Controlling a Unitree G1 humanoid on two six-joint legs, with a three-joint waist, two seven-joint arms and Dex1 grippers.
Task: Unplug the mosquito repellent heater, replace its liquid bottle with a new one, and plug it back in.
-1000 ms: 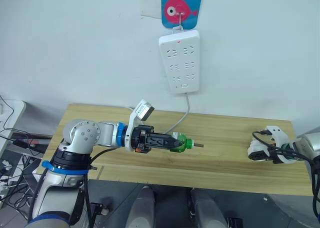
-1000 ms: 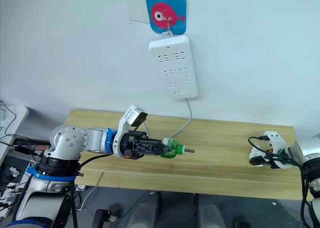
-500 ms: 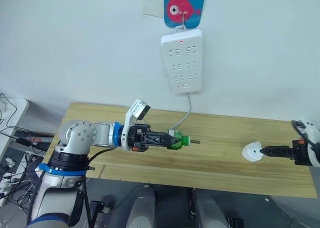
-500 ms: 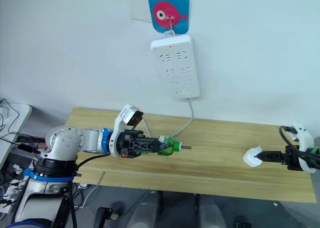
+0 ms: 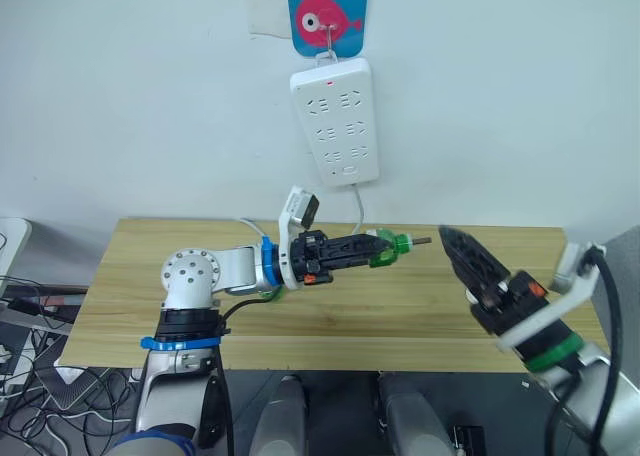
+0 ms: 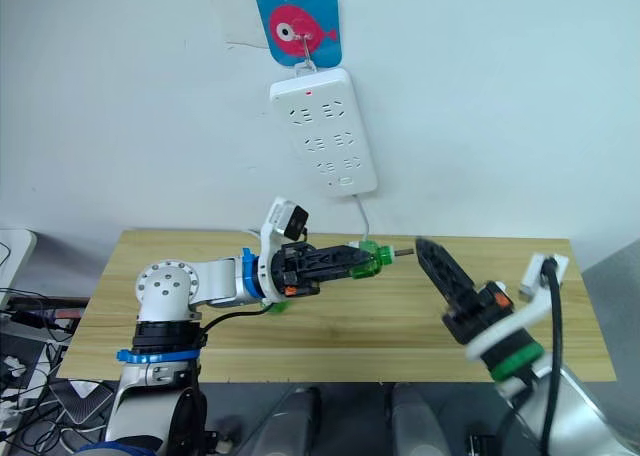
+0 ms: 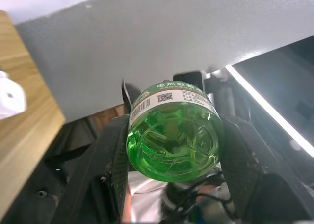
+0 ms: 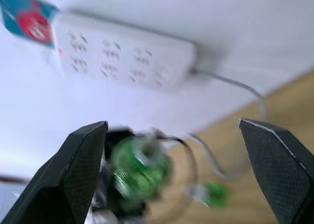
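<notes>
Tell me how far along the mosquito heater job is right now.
Done: nothing is plugged into the power strip, so the unplugging looks finished. In hand: the left claw is shut on a green bottle held above the table, and the right claw is open and empty beside it. Left: fitting a bottle into the white unit on the table, probably the heater, then plugging it back in.

A robot test room or lab, suggested by a plain white wall [image 5: 150, 96], a bare wooden table [image 5: 400, 321], a power strip [image 5: 334, 121] hung from a fish-shaped hook [image 5: 326, 14], loose cables [image 5: 25, 371] left on the floor
</notes>
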